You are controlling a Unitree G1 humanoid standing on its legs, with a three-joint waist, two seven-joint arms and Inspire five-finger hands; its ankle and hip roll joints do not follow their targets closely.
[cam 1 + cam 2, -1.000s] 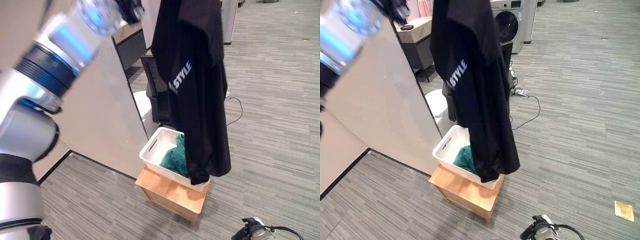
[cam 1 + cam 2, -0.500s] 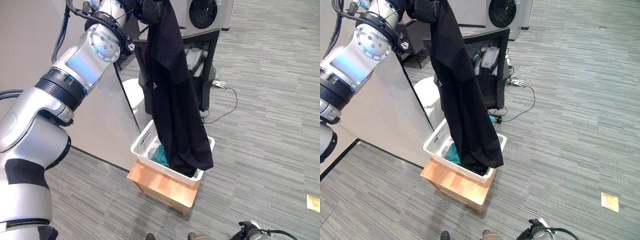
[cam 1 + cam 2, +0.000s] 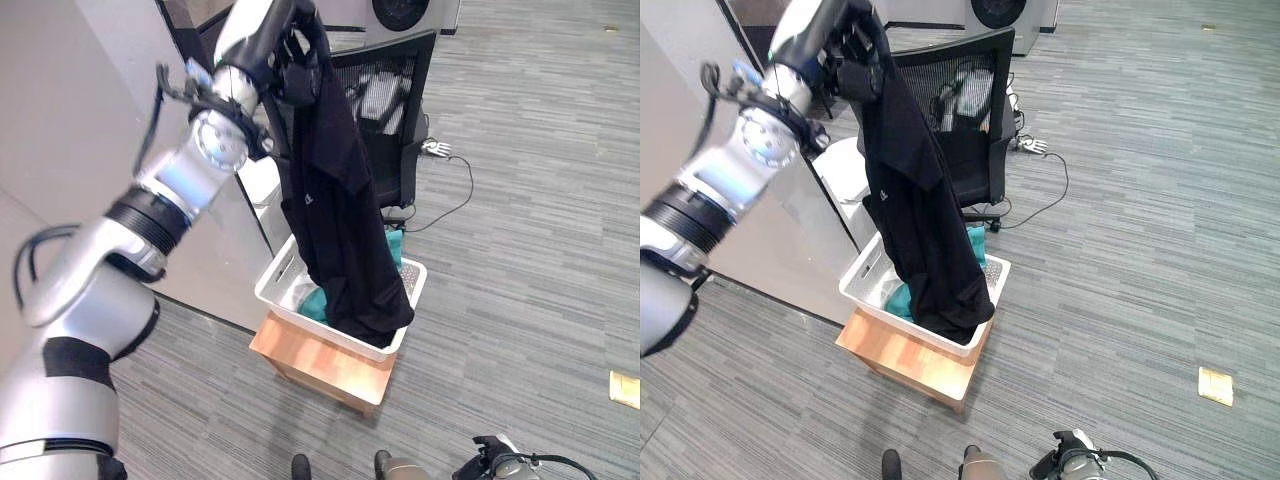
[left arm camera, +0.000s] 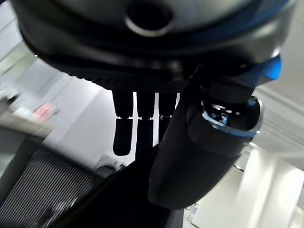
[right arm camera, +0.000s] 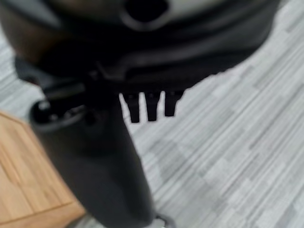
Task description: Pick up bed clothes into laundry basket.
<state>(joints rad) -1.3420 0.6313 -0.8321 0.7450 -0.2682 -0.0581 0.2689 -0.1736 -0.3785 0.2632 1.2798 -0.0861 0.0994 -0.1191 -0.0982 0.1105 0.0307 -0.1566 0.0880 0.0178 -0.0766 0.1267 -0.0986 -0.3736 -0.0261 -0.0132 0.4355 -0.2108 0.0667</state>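
Over one white basket (image 3: pixel 283 290), left hand (image 3: pixel 300 50) apparently grips one black shirt (image 3: pixel 340 220).

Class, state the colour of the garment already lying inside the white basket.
Teal green garment in the white plastic laundry basket; the left eye view shows it best.

The black garment (image 3: pixel 340 220) hangs down into the white laundry basket (image 3: pixel 290 290), so its lower end covers much of the basket's inside and most of the green cloth (image 3: pixel 318 300) lying there; only two patches of green show past it. The garment also hides part of the office chair (image 3: pixel 970 100) behind it. The wooden stool (image 3: pixel 320 365) under the basket shows just its near edge and front. At the top of the garment the left robot hand (image 3: pixel 300 45) is bunched in dark cloth, and its fingers are hard to separate from the fabric. The right robot hand (image 5: pixel 95 142) is blurred.
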